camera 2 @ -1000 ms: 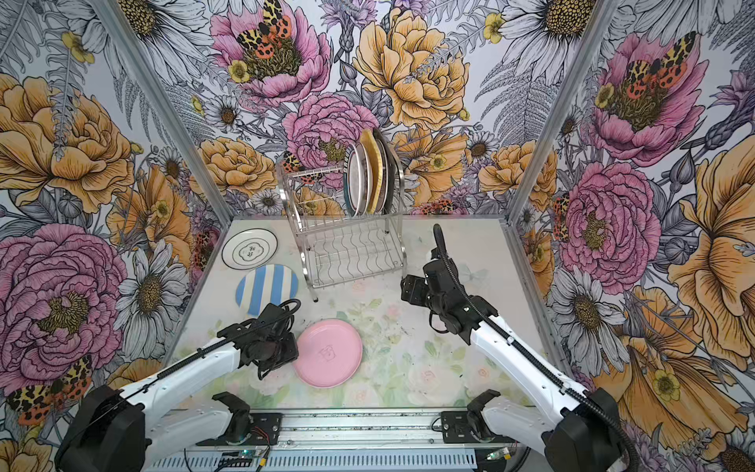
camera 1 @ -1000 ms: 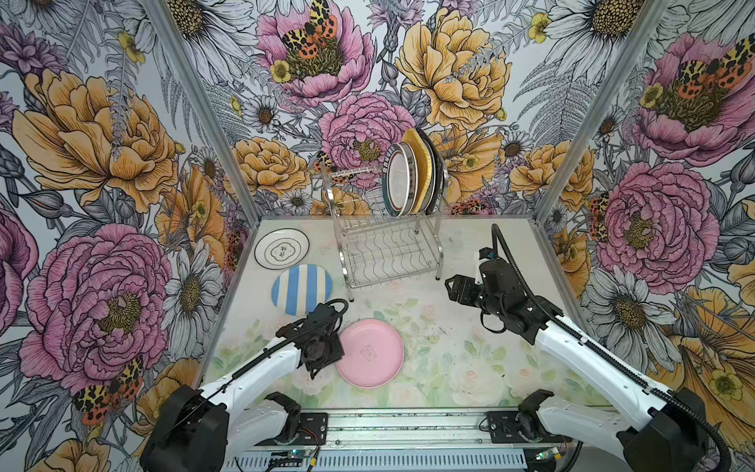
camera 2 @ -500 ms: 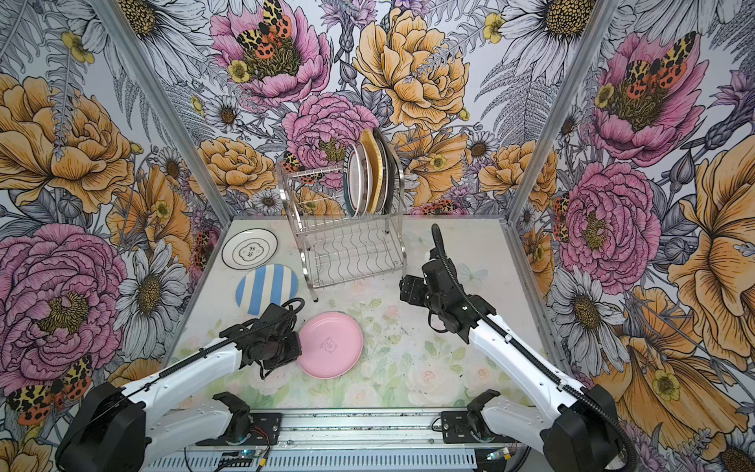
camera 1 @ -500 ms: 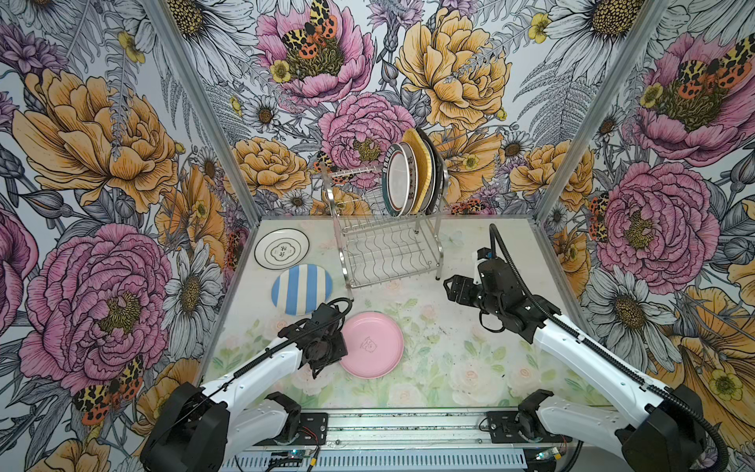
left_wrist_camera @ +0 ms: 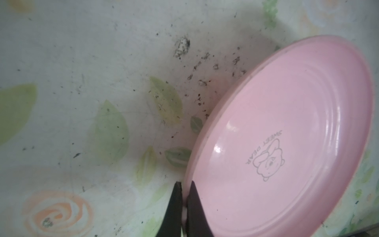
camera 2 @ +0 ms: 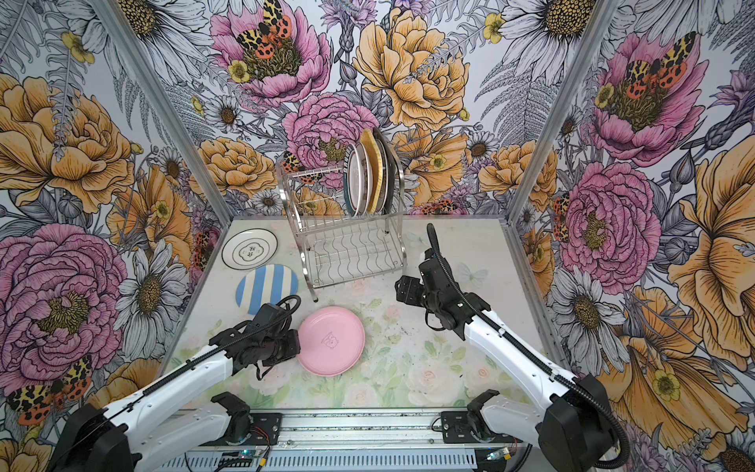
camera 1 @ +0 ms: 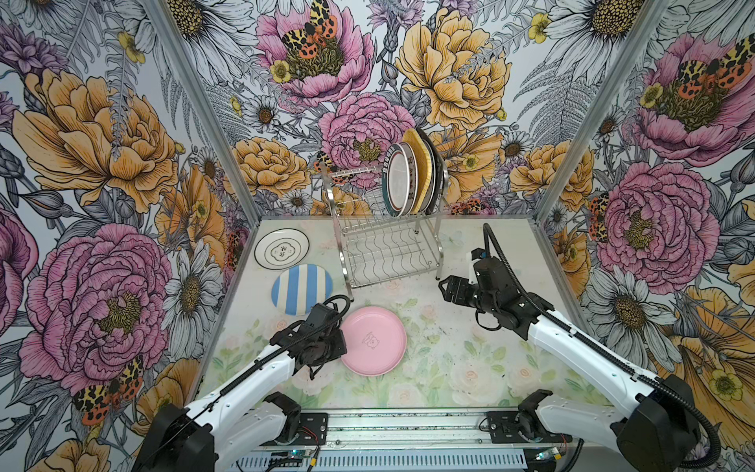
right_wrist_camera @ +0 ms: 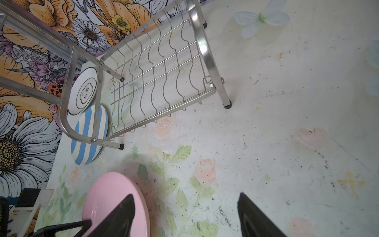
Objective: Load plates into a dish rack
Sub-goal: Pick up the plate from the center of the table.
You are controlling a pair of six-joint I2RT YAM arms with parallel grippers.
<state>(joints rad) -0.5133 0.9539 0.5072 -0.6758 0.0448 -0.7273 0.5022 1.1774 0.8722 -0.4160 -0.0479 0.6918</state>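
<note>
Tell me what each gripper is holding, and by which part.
The left gripper is shut on the pink plate, pinching its rim on the side nearest that arm. The right gripper is open and holds nothing.

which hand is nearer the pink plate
Left. The left hand grips the rim of the pink plate; the right hand hangs open, apart from it, by the dish rack.

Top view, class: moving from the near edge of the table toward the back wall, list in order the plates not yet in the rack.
Pink plate, blue-striped plate, white plate with dark rings.
</note>
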